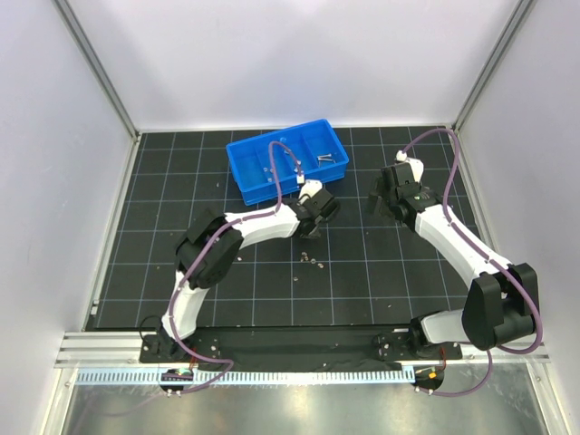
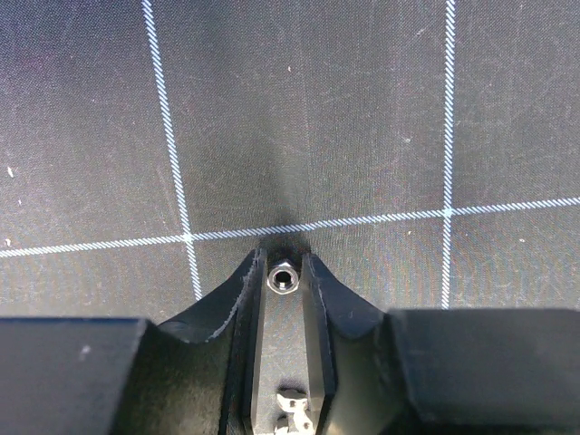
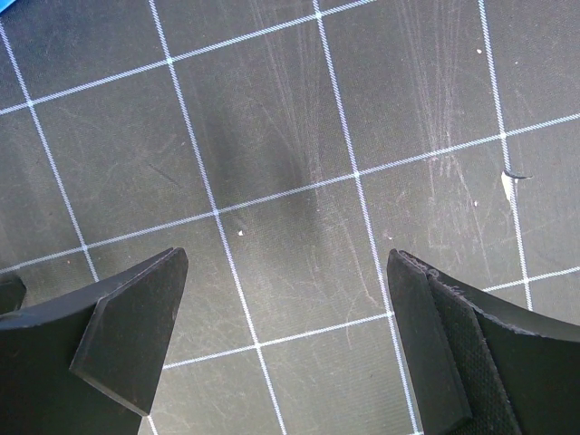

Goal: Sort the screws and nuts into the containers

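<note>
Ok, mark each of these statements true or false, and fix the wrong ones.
1. The left gripper has a nut between its jaws. True.
2. The right gripper is gripping something. False: its jaws stand wide open over bare mat.
3. The blue tray is empty. False: a screw lies toward its right end.
4. Small loose parts lie on the mat near the left arm. True.

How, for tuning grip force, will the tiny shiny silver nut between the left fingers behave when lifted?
The tiny shiny silver nut looks solid metal, so probably rigid. Its polished faces may slip in the left gripper. So small, it is likely light, easily flicked away.
</note>
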